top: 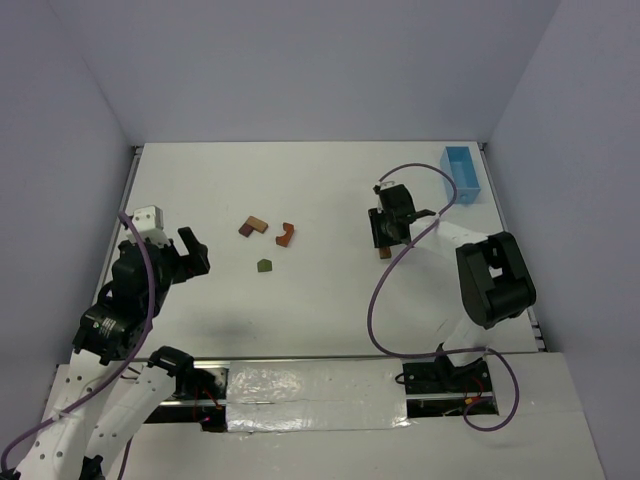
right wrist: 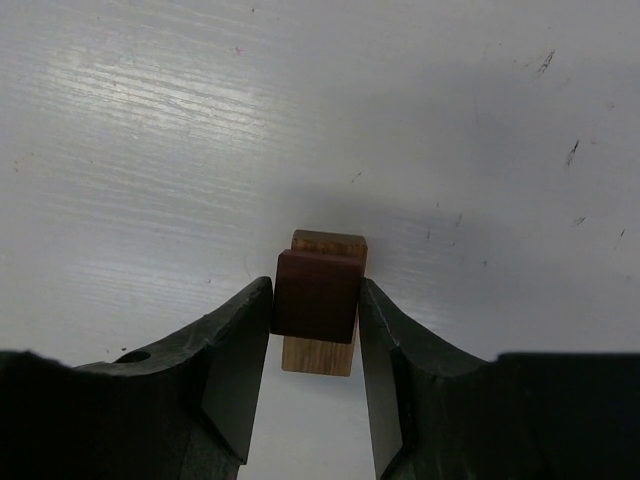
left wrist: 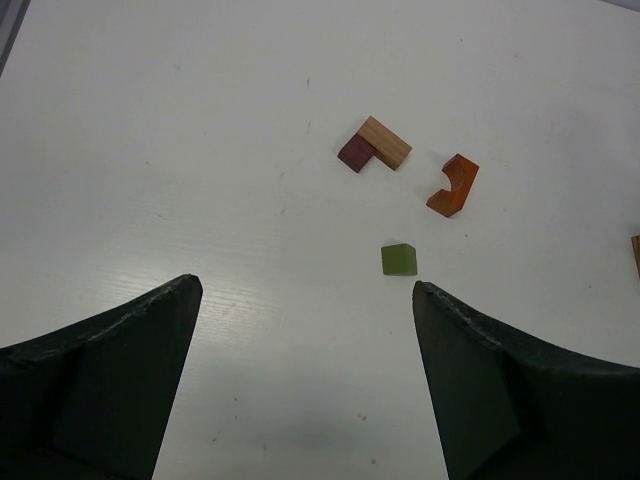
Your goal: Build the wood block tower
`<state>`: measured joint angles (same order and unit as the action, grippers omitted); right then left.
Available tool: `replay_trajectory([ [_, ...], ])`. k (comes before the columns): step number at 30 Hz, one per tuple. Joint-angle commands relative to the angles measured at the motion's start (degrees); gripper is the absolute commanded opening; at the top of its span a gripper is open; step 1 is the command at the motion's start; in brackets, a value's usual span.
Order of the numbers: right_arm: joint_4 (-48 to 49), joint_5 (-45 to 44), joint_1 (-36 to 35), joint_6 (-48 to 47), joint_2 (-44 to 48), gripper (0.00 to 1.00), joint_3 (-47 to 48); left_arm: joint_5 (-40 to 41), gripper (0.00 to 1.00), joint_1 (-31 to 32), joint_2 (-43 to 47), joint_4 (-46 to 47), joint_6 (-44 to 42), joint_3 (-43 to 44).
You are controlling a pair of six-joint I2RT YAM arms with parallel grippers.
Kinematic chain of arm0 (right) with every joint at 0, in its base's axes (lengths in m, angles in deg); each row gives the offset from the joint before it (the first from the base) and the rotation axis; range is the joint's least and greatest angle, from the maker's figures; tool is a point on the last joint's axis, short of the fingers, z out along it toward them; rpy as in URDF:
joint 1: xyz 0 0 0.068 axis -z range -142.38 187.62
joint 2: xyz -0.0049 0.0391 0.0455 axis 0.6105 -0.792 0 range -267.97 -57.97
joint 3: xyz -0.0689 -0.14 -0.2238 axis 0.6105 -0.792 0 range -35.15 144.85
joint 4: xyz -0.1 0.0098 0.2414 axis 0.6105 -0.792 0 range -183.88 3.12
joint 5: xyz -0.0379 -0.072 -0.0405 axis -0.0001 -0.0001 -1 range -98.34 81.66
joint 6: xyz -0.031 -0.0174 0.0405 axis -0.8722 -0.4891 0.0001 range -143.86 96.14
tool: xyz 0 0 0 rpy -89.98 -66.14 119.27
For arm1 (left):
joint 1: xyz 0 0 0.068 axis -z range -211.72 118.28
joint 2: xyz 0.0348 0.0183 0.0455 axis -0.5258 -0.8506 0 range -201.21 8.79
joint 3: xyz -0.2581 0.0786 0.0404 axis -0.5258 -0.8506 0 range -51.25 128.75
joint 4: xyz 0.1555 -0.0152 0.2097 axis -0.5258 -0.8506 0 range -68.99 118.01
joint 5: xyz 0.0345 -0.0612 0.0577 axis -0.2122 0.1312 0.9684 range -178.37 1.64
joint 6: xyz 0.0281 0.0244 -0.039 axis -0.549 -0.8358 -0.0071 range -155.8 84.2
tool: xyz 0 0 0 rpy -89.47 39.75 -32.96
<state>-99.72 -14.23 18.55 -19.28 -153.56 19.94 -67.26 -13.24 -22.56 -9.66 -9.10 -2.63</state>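
Observation:
My right gripper (right wrist: 316, 300) is shut on a dark brown block (right wrist: 316, 290) that sits on top of a tan block (right wrist: 319, 357) lying on the table; in the top view this gripper (top: 386, 240) is at centre right, with a bit of wood (top: 385, 253) showing under it. A tan block (left wrist: 386, 142) touching a dark brown block (left wrist: 356, 154), an orange arch (left wrist: 453, 185) and a green block (left wrist: 399, 260) lie loose ahead of my left gripper (left wrist: 305, 288), which is open and empty. In the top view these loose blocks lie at mid-table, the orange arch (top: 286, 234) among them.
A light blue box (top: 462, 173) stands at the back right corner. Walls close in the white table (top: 330, 310) on three sides. The right arm's purple cable loops over the table in front of that arm.

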Motion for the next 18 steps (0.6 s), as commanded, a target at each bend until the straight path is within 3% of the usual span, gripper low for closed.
replay_trajectory([
  [1, -0.52, -1.4, 0.44, -0.45, -0.56, 0.48, 2.56, -0.18, 1.0, 0.33, 0.15, 2.51, -1.47, -0.11],
  [7, -0.69, -1.49, 0.53, -0.36, -0.74, 0.58, 2.39, -0.27, 1.0, 0.33, 0.06, 2.51, -1.65, -0.11],
  [10, -0.61, -1.49, 0.53, -0.27, -0.56, 0.57, 2.39, -0.27, 0.99, 0.42, -0.02, 2.43, -1.56, -0.11],
  [18, -0.34, -1.76, 0.53, -0.1, 0.23, 0.45, 1.69, -0.27, 1.0, 0.42, 0.06, 2.51, -1.65, -0.1],
])
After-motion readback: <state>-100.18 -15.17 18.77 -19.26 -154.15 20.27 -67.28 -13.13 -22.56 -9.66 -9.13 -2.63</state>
